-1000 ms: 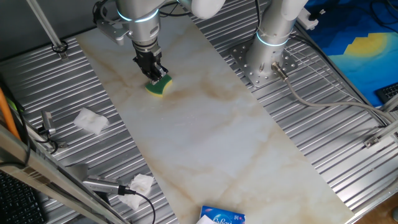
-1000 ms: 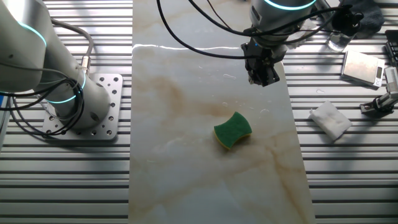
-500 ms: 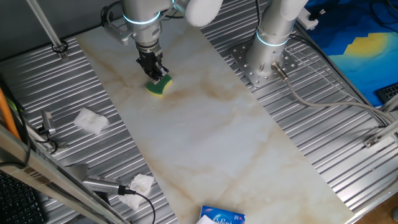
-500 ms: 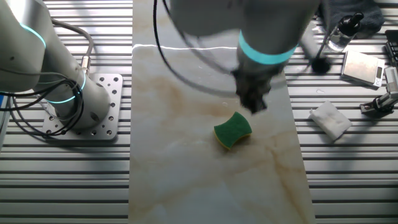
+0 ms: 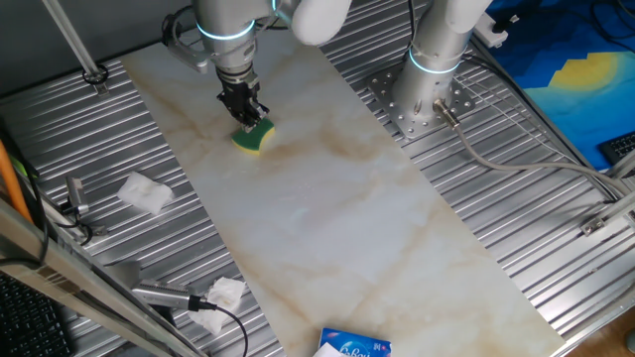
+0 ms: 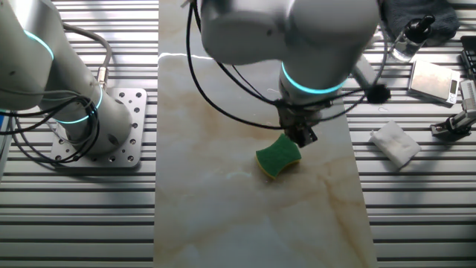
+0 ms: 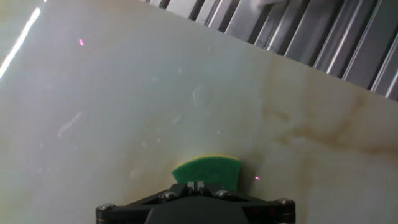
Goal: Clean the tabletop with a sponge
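The sponge (image 5: 254,137) lies green side up on the off-white marble tabletop (image 5: 327,208), near its far left end. In the other fixed view the sponge (image 6: 277,155) sits mid-slab on the tabletop (image 6: 223,208), with my gripper (image 6: 301,134) low over its far right corner. My gripper (image 5: 248,112) points straight down, fingers pressed together and holding nothing. In the hand view the green sponge (image 7: 206,172) shows just beyond the shut gripper (image 7: 196,185), on the glossy tabletop (image 7: 124,93). Whether the tips touch the sponge I cannot tell.
Crumpled white tissues (image 5: 145,192) (image 5: 220,296) lie on the ribbed metal left of the slab. A blue packet (image 5: 354,347) sits at the slab's near end. A second arm's base (image 5: 422,94) stands to the right.
My gripper has come down and across to just over the sponge's corner. The sponge has stayed where it was.
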Motion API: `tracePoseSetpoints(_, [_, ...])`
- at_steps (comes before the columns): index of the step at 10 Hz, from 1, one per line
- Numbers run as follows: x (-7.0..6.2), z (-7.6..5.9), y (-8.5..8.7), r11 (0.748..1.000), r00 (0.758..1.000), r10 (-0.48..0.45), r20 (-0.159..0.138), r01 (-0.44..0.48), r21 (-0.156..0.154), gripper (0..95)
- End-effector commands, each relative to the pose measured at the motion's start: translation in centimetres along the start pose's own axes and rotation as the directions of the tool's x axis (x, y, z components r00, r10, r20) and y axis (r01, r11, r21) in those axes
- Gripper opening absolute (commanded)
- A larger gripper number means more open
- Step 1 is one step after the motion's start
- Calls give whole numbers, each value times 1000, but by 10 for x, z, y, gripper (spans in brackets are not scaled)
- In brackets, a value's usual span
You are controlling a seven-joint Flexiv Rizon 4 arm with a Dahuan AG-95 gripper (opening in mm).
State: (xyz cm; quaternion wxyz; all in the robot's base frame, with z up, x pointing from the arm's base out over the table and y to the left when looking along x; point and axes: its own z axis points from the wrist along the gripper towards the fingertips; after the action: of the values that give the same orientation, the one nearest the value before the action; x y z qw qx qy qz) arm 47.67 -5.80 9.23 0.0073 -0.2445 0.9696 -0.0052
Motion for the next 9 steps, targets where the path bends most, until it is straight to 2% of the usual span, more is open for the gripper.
tracePoseSetpoints(1, [0, 5, -1, 999, 995, 4, -95, 0, 39, 0])
tracePoseSetpoints(3, [4, 13, -5, 999, 996, 9, -86, -6, 32, 0])
tracePoseSetpoints(5, [6, 18, -7, 999, 998, 27, -63, -25, 28, 0])
tracePoseSetpoints(7, [5, 21, -9, 1000, 998, 23, -56, -22, 13, 0])
tracePoseSetpoints(8, [6, 24, -10, 1000, 999, 8, -48, -9, -6, 0])
tracePoseSetpoints(9, [6, 26, -12, 1000, 999, -17, -40, 17, -21, 190])
